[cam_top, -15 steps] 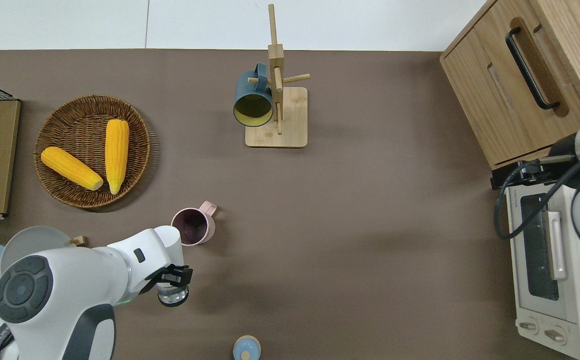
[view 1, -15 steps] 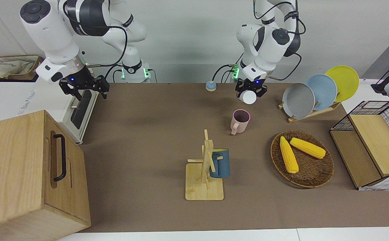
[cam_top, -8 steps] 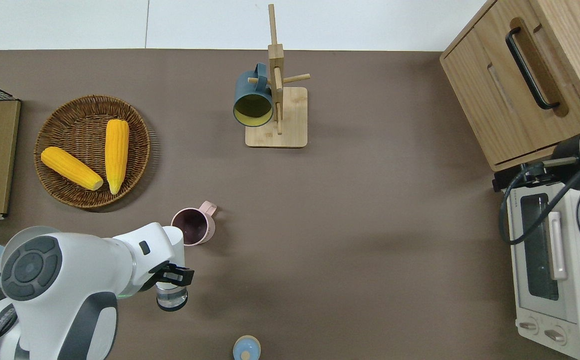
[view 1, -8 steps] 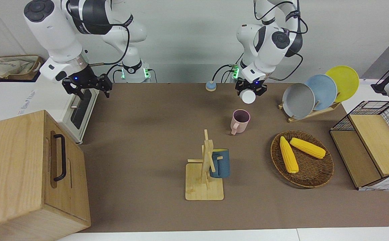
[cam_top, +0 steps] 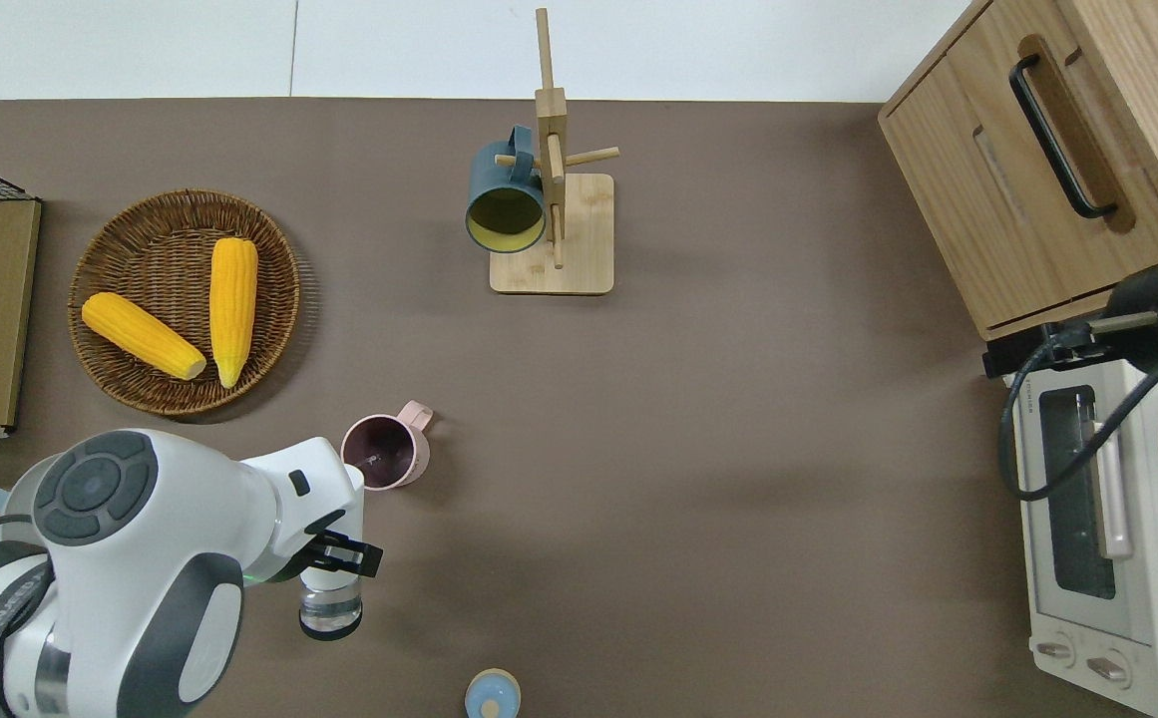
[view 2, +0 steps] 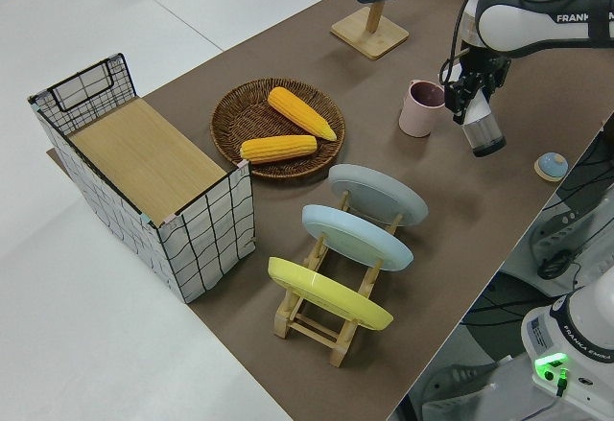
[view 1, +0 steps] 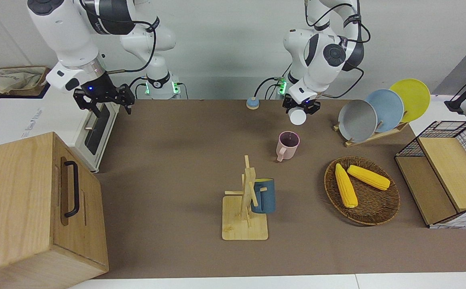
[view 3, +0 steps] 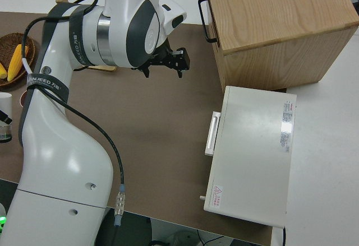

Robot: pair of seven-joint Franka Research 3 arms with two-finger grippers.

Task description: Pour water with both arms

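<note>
Meanwhile, left gripper (cam_top: 337,558) clamped on clear bottle (cam_top: 330,603), apparently held aloft near pink mug (cam_top: 386,452), right gripper (view 1: 102,101) fingers spread, empty.

Two corn cobs (cam_top: 232,309) are lying in a wicker basket (cam_top: 279,299) toward my left arm's end. A blue mug (cam_top: 505,199) is hanging on the wooden rack (cam_top: 579,269), far from me. Three plates (view 1: 377,110) are standing beside a wire crate (view 1: 445,176). A cabinet (view 1: 24,200) and an oven (cam_top: 1087,519) are sitting at my right arm's end.
</note>
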